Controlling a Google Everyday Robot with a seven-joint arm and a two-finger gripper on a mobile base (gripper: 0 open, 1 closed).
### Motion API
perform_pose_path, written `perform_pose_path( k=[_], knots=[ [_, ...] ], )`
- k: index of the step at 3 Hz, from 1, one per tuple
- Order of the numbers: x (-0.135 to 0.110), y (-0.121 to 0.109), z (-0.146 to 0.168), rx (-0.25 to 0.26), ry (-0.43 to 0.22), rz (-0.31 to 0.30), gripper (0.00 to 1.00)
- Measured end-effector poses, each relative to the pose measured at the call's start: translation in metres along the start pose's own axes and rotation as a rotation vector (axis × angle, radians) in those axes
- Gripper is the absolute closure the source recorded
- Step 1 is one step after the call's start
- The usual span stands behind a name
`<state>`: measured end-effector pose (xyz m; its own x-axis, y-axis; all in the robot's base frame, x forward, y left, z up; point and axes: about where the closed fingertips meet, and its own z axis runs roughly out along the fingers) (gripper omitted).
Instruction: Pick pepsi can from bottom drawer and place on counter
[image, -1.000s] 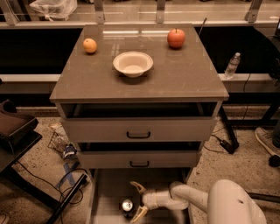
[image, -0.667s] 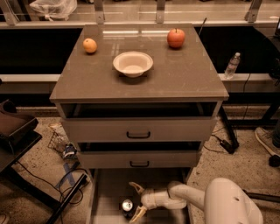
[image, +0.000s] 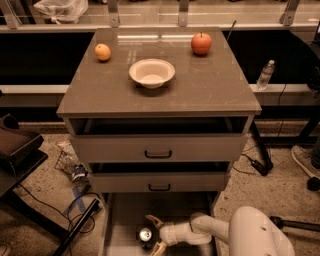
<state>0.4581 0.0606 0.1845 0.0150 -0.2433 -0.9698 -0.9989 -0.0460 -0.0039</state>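
Claw still astride silver-topped pepsi can

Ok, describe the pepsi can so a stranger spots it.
From the counter, drop past the two handled drawers to the bottom drawer, open at floor level. The pepsi can stands in it by the open pincer. It is small and dark with a shiny silver top, unlike the pale pincer.

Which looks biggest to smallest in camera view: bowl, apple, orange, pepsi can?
1. bowl
2. apple
3. orange and pepsi can: alike, unranked. The can sits nearer, at the open gripper in the bottom drawer.
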Motion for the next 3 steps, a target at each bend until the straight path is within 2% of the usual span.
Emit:
perform_pose_path(
  k=[1, 2, 3],
  knots=[
    [0.0, 0.009, 0.004, -0.008, -0.017, -0.004, 0.26],
    [-0.016, 0.016, 0.01, -0.015, -0.04, -0.019, 0.49],
    [-0.047, 0.023, 0.015, 0.007, -0.108, -0.036, 0.8]
  ],
)
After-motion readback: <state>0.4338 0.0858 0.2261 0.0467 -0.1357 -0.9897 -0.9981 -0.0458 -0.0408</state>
